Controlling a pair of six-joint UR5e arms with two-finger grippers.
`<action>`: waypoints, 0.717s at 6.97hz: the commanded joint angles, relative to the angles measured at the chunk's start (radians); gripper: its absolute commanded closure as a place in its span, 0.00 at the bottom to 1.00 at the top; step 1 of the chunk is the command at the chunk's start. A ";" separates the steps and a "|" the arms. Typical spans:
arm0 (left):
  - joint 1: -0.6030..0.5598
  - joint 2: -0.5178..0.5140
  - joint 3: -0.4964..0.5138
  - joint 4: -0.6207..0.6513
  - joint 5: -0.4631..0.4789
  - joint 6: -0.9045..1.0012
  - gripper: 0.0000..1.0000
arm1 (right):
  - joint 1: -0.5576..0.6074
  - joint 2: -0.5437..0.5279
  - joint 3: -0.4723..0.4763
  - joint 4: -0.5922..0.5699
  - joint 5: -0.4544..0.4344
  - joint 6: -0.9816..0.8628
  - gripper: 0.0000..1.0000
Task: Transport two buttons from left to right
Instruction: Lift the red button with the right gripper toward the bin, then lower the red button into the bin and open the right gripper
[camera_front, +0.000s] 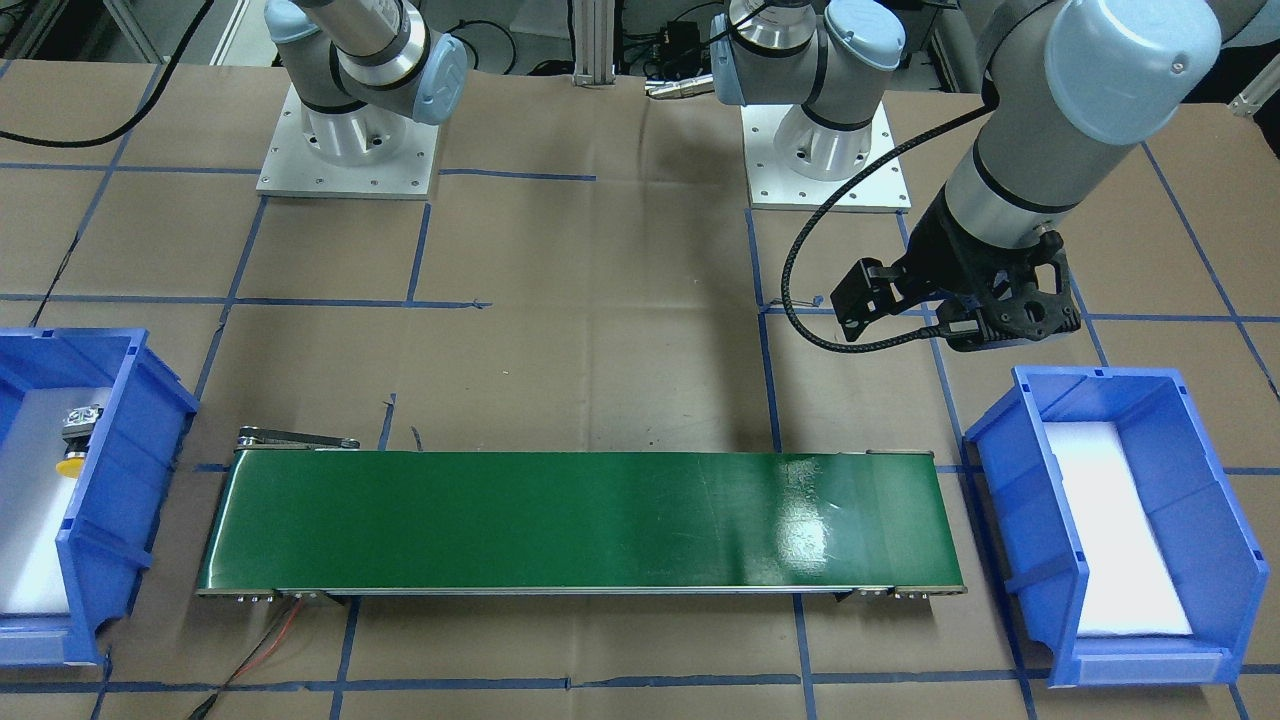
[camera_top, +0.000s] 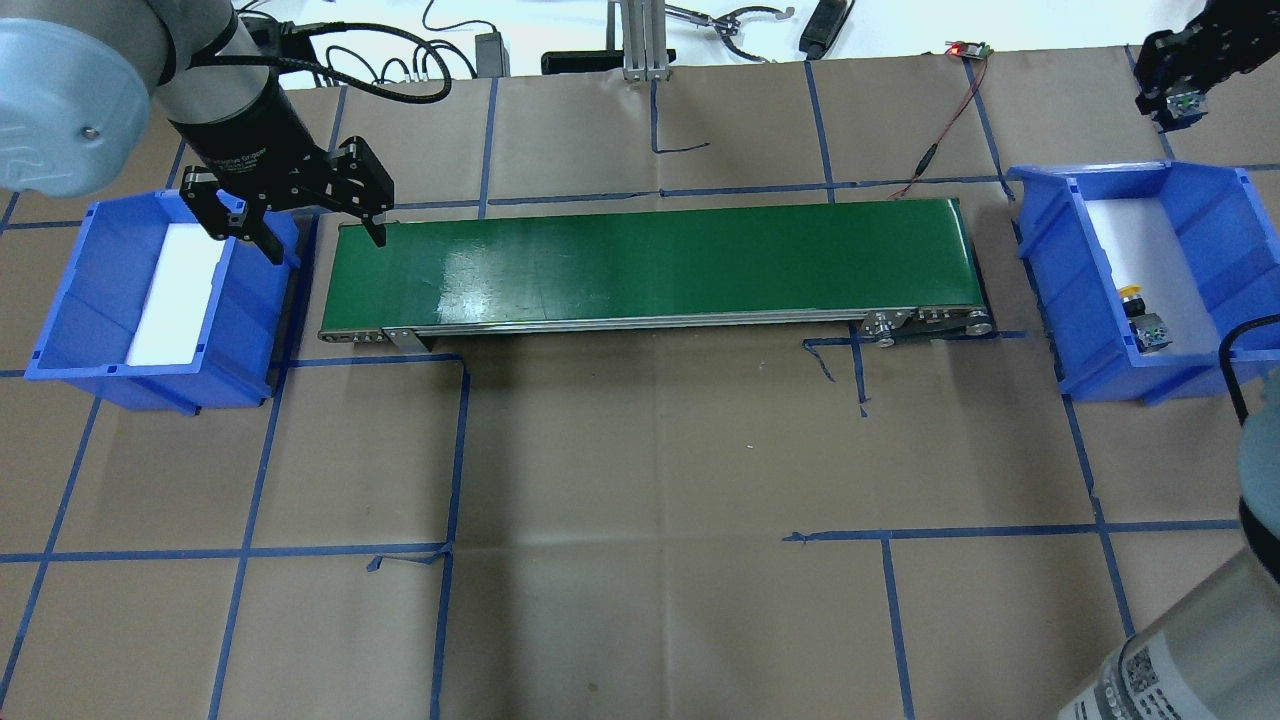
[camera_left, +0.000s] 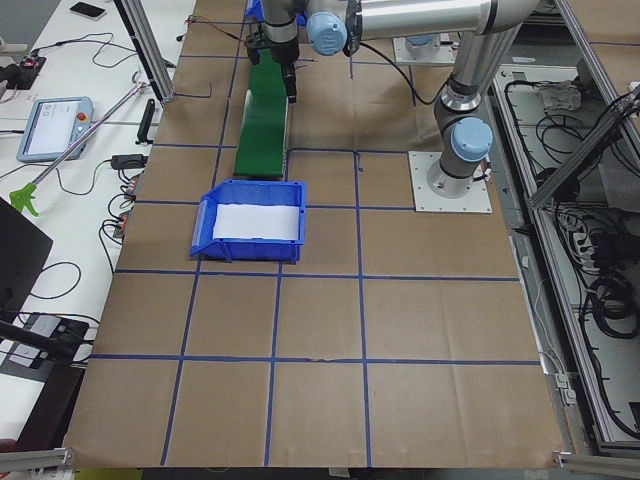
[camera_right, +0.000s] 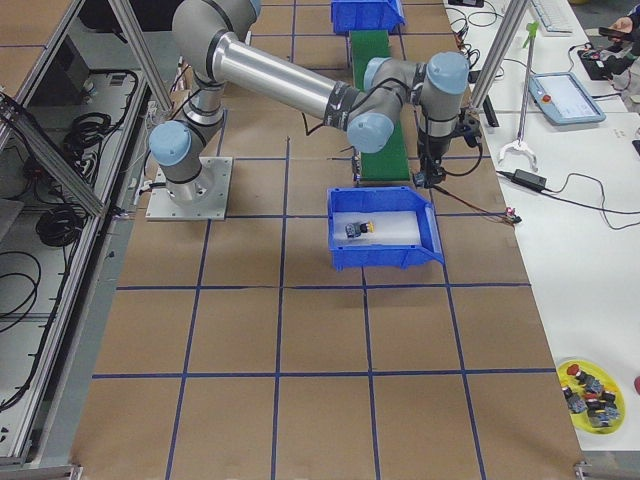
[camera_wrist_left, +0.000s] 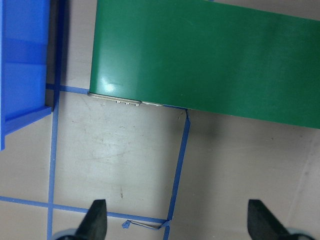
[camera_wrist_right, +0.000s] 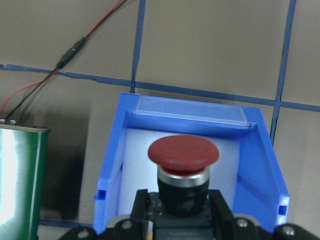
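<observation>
Clamping the red button (camera_wrist_right: 183, 152), the right gripper (camera_wrist_right: 180, 202) hangs near the blue bin (camera_wrist_right: 260, 167)'s edge; dropped early, it could strike the rim and fall outside. Meanwhile the left gripper (camera_wrist_left: 178, 217) gapes empty.

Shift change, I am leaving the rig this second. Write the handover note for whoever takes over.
Left claw: open and empty, high above the table, beside the long edge of the green belt near its left end.
Right claw: shut on the red button, held up close to the right bin.
Yellow button: lying in the right bin. The left bin shows only its white liner.
Done: yellow button delivered.
To do: set the red button in the right bin and release it.
</observation>
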 joint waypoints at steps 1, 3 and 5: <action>0.000 -0.001 0.000 0.000 0.000 0.000 0.00 | -0.037 0.080 0.012 -0.012 0.000 -0.034 0.96; 0.000 -0.001 0.002 0.000 0.000 0.000 0.00 | -0.035 0.090 0.072 -0.038 -0.002 -0.023 0.96; 0.000 -0.001 0.002 0.000 0.000 0.000 0.00 | -0.035 0.091 0.142 -0.105 -0.002 -0.023 0.96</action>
